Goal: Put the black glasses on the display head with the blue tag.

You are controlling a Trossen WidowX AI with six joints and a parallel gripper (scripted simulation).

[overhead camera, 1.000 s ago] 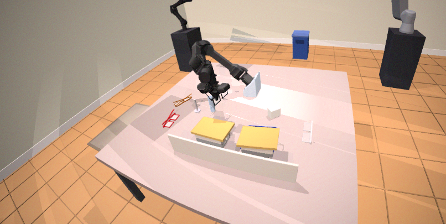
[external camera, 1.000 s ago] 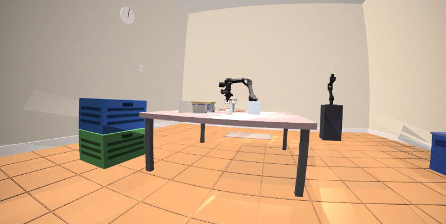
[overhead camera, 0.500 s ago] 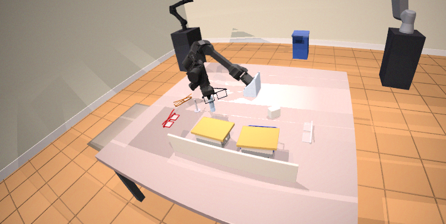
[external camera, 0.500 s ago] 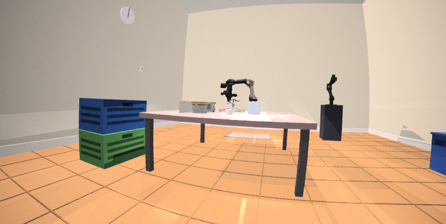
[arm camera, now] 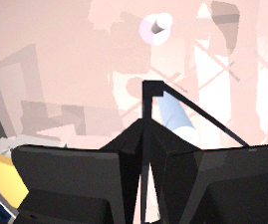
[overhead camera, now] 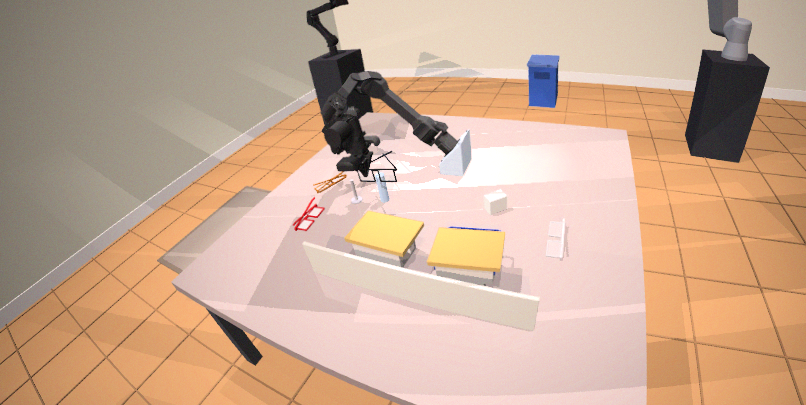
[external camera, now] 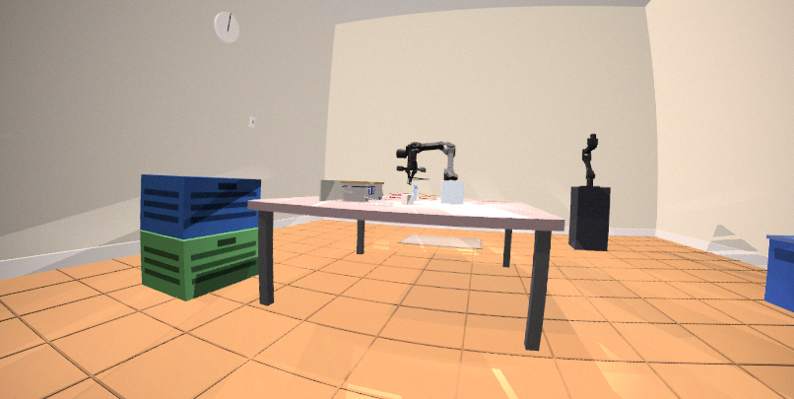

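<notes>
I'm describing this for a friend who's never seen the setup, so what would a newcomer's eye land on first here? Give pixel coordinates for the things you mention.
Probably the two yellow-topped stands (overhead camera: pixel 384 231) (overhead camera: pixel 467 248), side by side behind a long pale panel (overhead camera: pixel 417 284) on the pink table (overhead camera: pixel 592 345) (external camera: pixel 405 214). Next, perhaps, the black arm (overhead camera: pixel 394 103) (external camera: pixel 430 146) arching over the table, its gripper shut on the thin black glasses (overhead camera: pixel 386 169) (arm camera: pixel 146 109).

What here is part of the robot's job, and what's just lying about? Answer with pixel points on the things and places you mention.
Part of the job:
- black glasses (overhead camera: pixel 385 169) (external camera: pixel 420 178) (arm camera: pixel 153 89), held
- gripper (overhead camera: pixel 366 173) (external camera: pixel 410 182) (arm camera: pixel 144 123)
- target head: I can't make it out

Just lying about, it seems:
- red glasses (overhead camera: pixel 306 213) (external camera: pixel 395 196)
- orange glasses (overhead camera: pixel 330 180) (external camera: pixel 428 196)
- blue crate (external camera: pixel 201 204)
- green crate (external camera: pixel 201 262)
</notes>
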